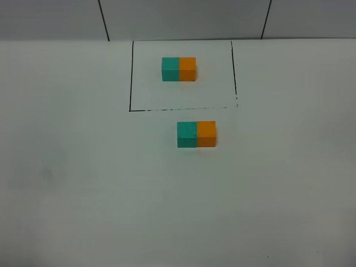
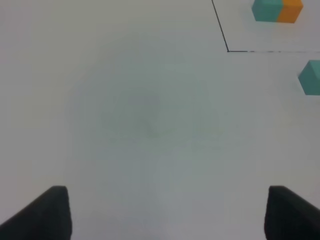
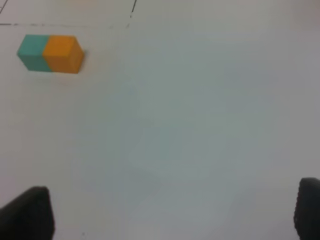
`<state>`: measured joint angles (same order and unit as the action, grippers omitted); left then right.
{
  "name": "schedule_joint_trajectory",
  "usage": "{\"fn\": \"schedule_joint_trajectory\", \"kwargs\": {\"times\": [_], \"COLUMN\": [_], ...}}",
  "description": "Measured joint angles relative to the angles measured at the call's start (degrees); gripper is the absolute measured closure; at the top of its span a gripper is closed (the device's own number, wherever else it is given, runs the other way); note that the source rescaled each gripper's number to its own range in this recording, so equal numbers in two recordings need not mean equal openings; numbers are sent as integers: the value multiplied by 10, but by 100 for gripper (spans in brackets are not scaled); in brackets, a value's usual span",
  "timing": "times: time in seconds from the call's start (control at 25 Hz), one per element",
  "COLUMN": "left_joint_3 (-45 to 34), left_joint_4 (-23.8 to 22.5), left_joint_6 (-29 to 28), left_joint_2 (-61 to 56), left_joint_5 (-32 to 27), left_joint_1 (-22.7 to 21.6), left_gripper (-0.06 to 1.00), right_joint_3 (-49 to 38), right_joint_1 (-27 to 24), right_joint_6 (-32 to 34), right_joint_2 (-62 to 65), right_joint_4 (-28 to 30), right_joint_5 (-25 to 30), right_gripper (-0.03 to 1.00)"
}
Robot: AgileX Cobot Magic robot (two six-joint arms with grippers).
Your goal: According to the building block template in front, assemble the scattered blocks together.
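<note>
Exterior high – template: I see the building block template (image 1: 179,69), teal joined to orange, lying inside the black drawn frame (image 1: 130,78) at the far side of the white surface (image 1: 83,183).
Exterior high – loose pair: the teal cube (image 1: 186,134) and the orange cube (image 1: 206,134) sit just outside the frame's near line, touching side by side, teal to the left as in the template.
Exterior high – arms: neither arm shows in this view.
Left wrist – tool: I see the left tool (image 2: 167,212) only as two dark fingertips (image 2: 50,215) spread wide apart over bare surface – released, nothing between them.
Left wrist – blocks: the template (image 2: 277,10) lies within the frame's corner (image 2: 228,50); the teal cube (image 2: 311,77) shows just outside that corner, cut by the picture's edge.
Right wrist – tool: the right tool (image 3: 167,212) is likewise released, its fingertips (image 3: 30,212) far apart and empty.
Right wrist – blocks: the teal cube (image 3: 33,51) and orange cube (image 3: 63,53) rest joined just outside the frame's line (image 3: 60,25), well apart from the tool.
</note>
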<state>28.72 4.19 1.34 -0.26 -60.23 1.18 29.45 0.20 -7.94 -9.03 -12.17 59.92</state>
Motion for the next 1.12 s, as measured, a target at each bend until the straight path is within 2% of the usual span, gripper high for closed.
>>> {"fn": "schedule_joint_trajectory", "kwargs": {"times": [0.4,0.76,1.12], "left_joint_3": [0,0,0], "left_joint_4": [0,0,0], "left_joint_6": [0,0,0], "left_joint_2": [0,0,0], "left_joint_5": [0,0,0], "left_joint_1": [0,0,0], "left_gripper": [28,28,28], "right_joint_3": [-9,-11,-11], "right_joint_1": [18,18,18], "right_joint_6": [12,44,47], "right_joint_2": [74,93,93], "right_joint_4": [0,24,25], "right_joint_5": [8,8,8], "right_gripper": [20,22,22]}}
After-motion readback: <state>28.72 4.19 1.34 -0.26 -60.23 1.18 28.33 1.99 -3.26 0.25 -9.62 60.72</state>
